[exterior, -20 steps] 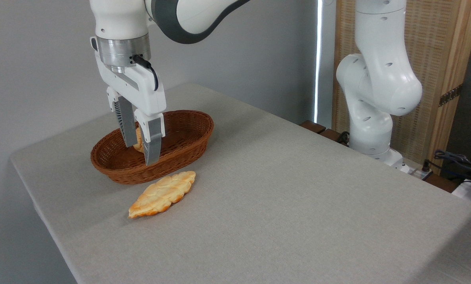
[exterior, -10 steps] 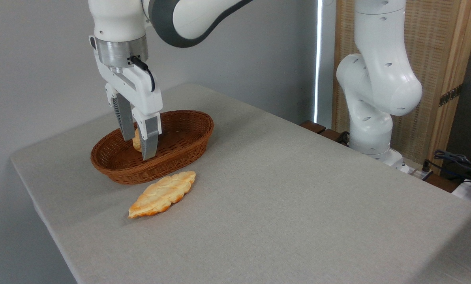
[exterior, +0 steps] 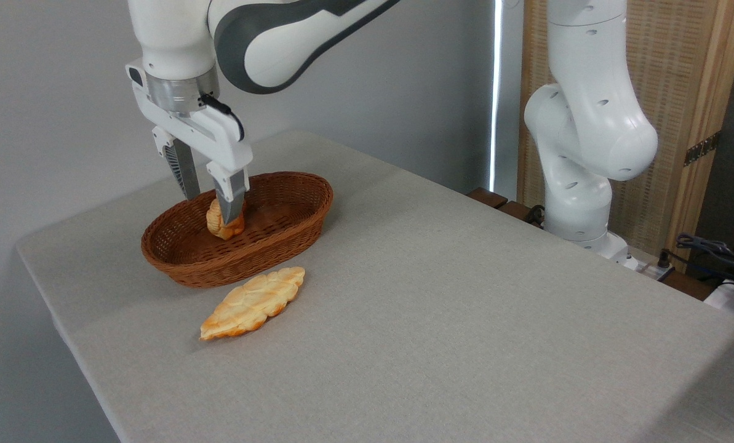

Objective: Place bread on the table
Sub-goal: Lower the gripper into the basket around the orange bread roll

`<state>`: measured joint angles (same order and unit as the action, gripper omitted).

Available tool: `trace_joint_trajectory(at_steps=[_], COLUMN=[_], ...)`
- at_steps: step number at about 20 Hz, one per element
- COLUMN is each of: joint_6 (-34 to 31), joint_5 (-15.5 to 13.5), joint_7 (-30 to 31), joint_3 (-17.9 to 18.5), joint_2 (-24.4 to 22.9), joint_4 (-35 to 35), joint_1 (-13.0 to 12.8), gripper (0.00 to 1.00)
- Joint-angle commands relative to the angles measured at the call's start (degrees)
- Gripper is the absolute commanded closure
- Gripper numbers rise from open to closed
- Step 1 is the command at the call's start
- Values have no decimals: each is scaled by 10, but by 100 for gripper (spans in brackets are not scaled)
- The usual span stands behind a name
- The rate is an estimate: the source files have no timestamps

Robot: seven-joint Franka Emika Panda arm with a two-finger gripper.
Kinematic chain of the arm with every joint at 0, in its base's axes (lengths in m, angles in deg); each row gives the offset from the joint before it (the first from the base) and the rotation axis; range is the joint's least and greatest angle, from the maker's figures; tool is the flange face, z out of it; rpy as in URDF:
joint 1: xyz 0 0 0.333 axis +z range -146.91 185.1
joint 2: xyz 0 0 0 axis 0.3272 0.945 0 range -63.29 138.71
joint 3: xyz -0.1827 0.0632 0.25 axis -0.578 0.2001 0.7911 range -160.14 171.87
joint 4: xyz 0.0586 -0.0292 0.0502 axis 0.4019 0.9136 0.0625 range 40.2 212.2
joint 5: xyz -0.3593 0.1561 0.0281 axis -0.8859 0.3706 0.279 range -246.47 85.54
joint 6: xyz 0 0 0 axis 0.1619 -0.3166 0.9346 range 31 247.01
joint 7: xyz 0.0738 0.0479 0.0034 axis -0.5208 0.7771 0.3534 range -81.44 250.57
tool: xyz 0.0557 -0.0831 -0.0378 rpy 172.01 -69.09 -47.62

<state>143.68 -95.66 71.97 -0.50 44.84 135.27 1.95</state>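
With the small, lumpy orange-brown bread [exterior: 221, 223] lying in the basket and its two grey fingers open, the white two-finger gripper [exterior: 210, 209] hovers over the interior of the brown oval wicker basket [exterior: 237, 258], at about 10 o'clock on the light-grey cloth-covered table [exterior: 434, 307]. A longer, flat, pale-golden leaf-shaped loaf [exterior: 253, 303] lies on the cloth just beside the basket, at its 6 o'clock.
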Motion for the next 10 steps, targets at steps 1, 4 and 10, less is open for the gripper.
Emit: trace_joint_trajectory(at_steps=[1, 4, 10], joint_6=[11, 12, 30], joint_5=[-10, -7, -5], joint_7=[139, 222, 235], joint_3=[-22, -47, -62], joint_2=[8, 28, 52], joint_4=[3, 3, 3], joint_1=[-1, -2, -16], gripper=[0, 0, 0])
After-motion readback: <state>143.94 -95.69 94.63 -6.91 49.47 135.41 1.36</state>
